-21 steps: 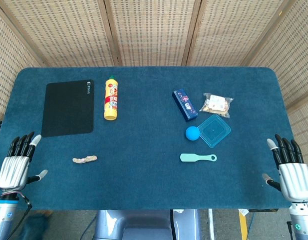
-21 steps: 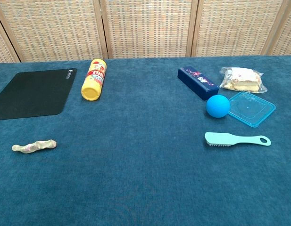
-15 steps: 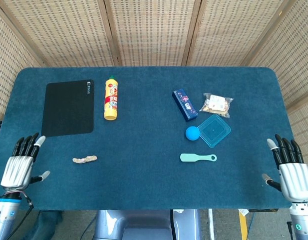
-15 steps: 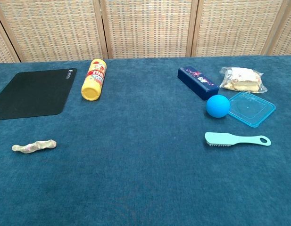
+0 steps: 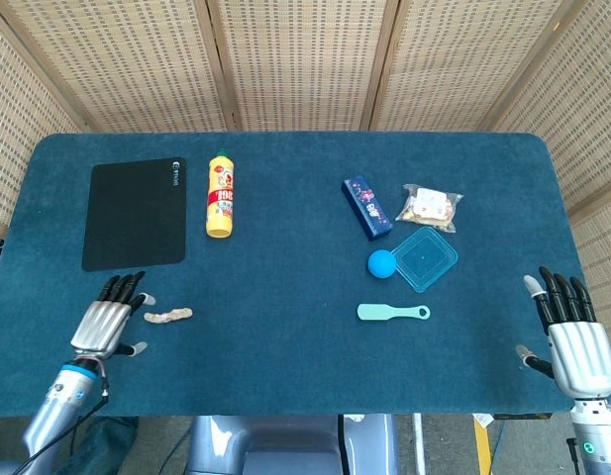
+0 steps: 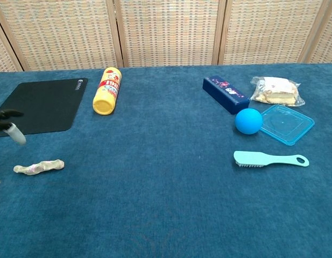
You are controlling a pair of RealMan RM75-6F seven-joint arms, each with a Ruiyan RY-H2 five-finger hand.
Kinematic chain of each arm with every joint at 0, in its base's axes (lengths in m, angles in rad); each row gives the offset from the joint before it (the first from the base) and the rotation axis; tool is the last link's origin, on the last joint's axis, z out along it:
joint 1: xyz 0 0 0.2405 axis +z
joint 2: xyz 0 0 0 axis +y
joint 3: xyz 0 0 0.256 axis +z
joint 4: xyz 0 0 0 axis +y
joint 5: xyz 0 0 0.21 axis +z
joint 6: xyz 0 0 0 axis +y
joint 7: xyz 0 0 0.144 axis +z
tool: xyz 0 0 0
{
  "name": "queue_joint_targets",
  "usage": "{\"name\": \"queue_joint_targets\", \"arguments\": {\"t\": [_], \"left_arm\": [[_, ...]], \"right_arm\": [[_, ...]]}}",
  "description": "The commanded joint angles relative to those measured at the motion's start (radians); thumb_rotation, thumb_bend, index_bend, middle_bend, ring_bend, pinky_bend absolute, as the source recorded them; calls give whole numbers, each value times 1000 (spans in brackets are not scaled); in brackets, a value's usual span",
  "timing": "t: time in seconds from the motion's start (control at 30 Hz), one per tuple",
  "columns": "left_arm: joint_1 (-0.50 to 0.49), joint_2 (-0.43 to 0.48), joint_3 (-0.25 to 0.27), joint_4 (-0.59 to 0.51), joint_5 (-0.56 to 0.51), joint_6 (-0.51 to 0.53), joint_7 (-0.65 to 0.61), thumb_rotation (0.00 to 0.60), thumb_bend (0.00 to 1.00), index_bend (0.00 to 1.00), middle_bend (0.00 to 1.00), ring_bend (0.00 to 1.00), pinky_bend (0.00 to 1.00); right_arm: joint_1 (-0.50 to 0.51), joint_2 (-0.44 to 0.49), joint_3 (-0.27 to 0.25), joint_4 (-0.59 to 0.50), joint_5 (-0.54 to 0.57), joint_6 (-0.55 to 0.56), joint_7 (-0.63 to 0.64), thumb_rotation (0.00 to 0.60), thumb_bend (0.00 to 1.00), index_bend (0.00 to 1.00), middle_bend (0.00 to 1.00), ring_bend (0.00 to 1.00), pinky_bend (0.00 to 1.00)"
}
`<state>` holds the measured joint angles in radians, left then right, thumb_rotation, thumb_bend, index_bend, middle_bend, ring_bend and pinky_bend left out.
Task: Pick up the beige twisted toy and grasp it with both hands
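Left hand: lower left of the head view, fingers spread wide and holding nothing, just beside the beige twisted toy and on its left; only its fingertips enter the chest view at the left edge, so whether any of them touches the toy cannot be told. Right hand: lower right of the head view, by the table edge, fingers apart, holding nothing, well apart from the toy. Beige twisted toy: lying flat on the blue table, lower left, below the black mat and apart from it. Step in hand, as judged: the approach of the left hand for the pick-up; no grasp yet made. Next move, as judged: bring the left hand over the toy, close the fingers about one end of it, lift, then carry it toward centre frame so that the right hand can take the free end.
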<state>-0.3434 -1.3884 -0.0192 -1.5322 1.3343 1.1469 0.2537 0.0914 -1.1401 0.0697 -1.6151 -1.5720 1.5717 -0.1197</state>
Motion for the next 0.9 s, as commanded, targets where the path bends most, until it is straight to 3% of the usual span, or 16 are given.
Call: {"name": "queue_joint_targets", "arguments": {"t": [0.03,0.9], "left_arm": [[-25,-45,-14,39,-39,-37,30,600,245,388,0,0,0],[-51,-123,-39,139,-143,-94,58,600,333,456,0,0,0]], "right_arm": [[1,0,1,1,2,-4,4,600,0,0,0,0,0],[1,18,2,-7,5,-23,42,600,0,0,0,0,0]]}}
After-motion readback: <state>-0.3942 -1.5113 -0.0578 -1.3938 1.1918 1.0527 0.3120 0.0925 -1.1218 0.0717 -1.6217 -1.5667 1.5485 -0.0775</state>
